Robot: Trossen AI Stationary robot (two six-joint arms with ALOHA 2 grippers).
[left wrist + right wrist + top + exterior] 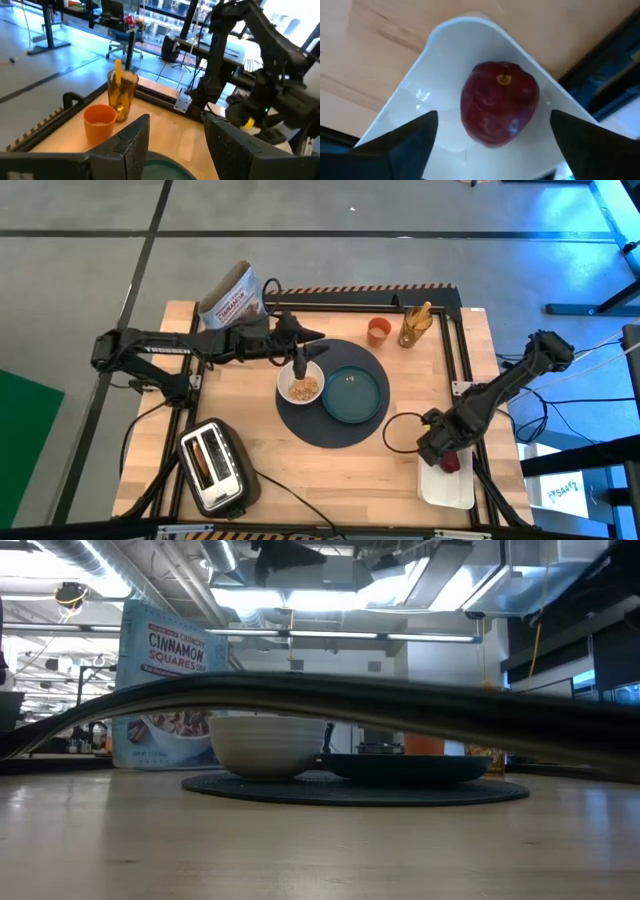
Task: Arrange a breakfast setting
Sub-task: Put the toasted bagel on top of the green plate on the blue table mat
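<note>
The dark round mat [335, 425] carries the teal plate [353, 394] and the small white bowl [300, 383] with cereal in it. A slim dark thing [298, 364], a finger of my left gripper, hangs above the bowl. The orange cup [378, 331] stands beyond the mat; it also shows in the left wrist view [100, 123]. My left gripper [175, 122] is open and empty above the bowl's far side [318, 336], pointing toward the table's right. The red fruit [499, 102] lies on the white tray [445, 60]. My right gripper [494, 116] is open above it, one finger on either side, touching nothing. The ring-shaped bread is in the toaster's slot.
A cereal box [232, 298] stands at the far left. An amber glass jar [415, 325] stands next to the cup. The toaster [215, 468] is at the near left. A dark cable loop [400, 432] sticks out from my right gripper, and a cable [400, 705] crosses the low view.
</note>
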